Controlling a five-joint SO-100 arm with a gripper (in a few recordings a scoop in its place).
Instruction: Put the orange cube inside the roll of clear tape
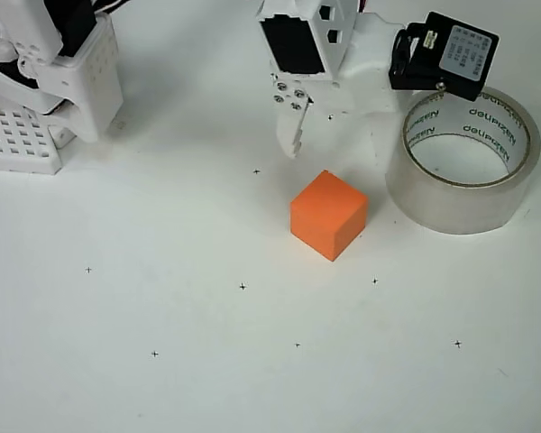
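One orange cube (328, 215) lies just below the tool (299, 135).

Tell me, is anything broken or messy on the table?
No, nothing stands out. The cube sits whole on the table, left of the tape, which lies flat with an empty hole. The gripper hangs above the cube in the picture.

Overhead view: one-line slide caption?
White gripper poised just above the orange cube, with the roll of clear tape standing empty beside it.
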